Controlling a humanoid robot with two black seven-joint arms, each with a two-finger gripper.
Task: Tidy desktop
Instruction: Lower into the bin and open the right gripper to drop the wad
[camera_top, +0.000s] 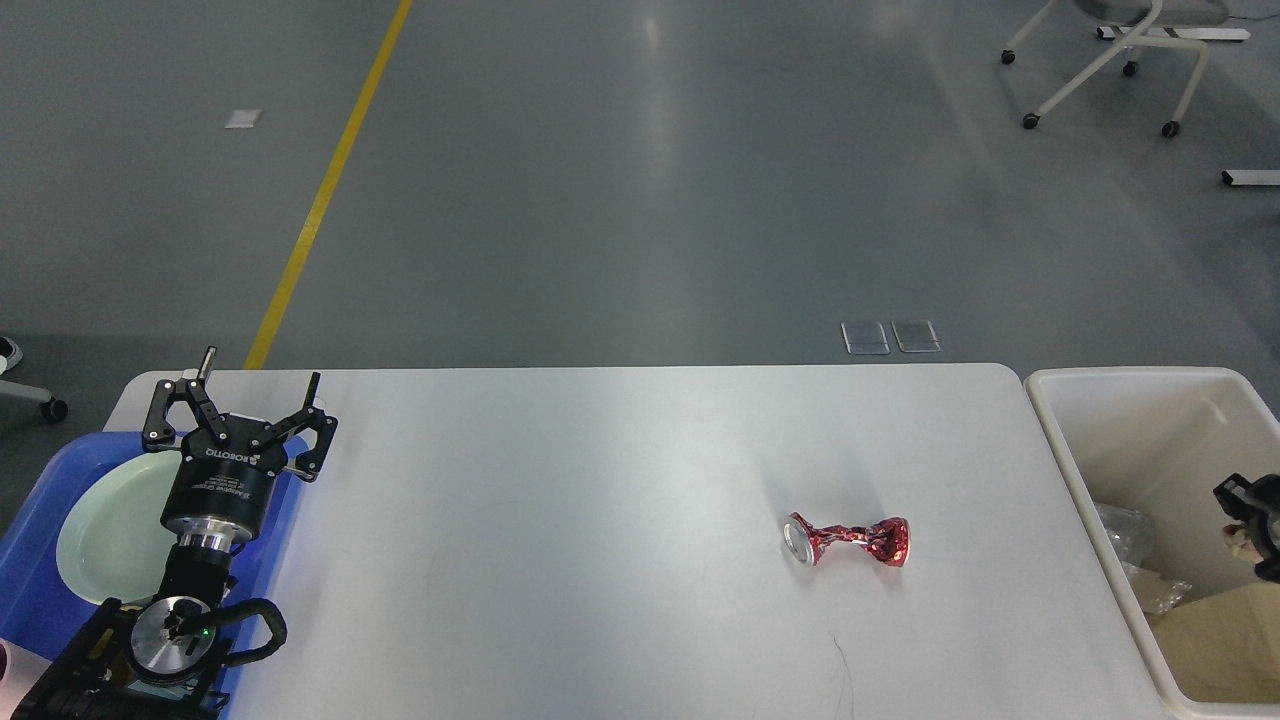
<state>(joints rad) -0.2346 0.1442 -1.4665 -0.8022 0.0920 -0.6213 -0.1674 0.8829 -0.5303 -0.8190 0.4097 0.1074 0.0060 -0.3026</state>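
Desktop (600, 450) fills the lower half of the head view: a wide, smooth white top with rounded far corners, bare over most of its surface and catching a soft reflection of the ceiling light near its middle. A crushed red can (848, 539) lies on its side right of centre, twisted thin at the waist, its silver end facing left. A thin dark hairline mark (843, 670) shows on the white near the front edge, below the can.

At the left edge a blue tray (40, 590) holds a pale green plate (110, 520). The left gripper (238, 395) stands above the tray's right rim, pointing away from the camera with its two fingers spread wide and nothing between them.

Just beside the right edge of the top sits a cream bin (1060, 440), with crumpled clear plastic (1135, 560) and brown paper (1215, 640) lying in its bottom. The right gripper (1250, 510) shows only as a small dark piece at the frame's right border, over the bin, with a scrap of beige paper (1238, 538) against it; I cannot tell whether its fingers are apart or closed.

Beyond the top the room has a grey glossy floor crossed by a yellow line (325, 190) running diagonally to the upper edge. Two small clear floor plates (890, 337) lie near the far table edge, and a white wheeled chair base (1110, 70) stands at upper right.
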